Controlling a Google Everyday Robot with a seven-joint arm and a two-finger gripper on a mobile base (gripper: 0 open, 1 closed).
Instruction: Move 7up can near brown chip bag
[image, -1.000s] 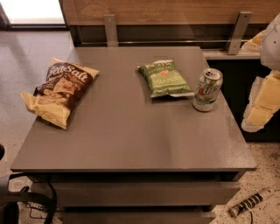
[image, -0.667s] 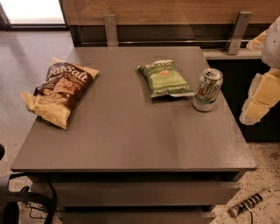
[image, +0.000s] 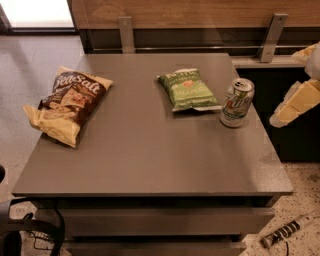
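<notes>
- One grey table (image: 150, 160) carries all three items. It is low and flat, so each can be reached from above or from the right side.
- Largest on it is the brown chip bag (image: 70, 102), lying flat at the far left with its pale yellow bottom edge poking over the left rim. As the goal marker it need not move.
- Next is the green chip bag (image: 189, 90), lying flat toward the far right, between the brown bag and the can (an obstacle on the straight path, I judge, so the can would go over it or round its near side).
- Then comes the gripper (image: 290, 107), a pale yellow shape off the table's right edge, near the can but not touching it. It is open. It looks placed for a sideways approach.
- Smallest is the 7up can (image: 237, 102), upright close to the right edge, just beside the green bag's right corner and well apart from the brown bag, so the carry has not begun.
</notes>
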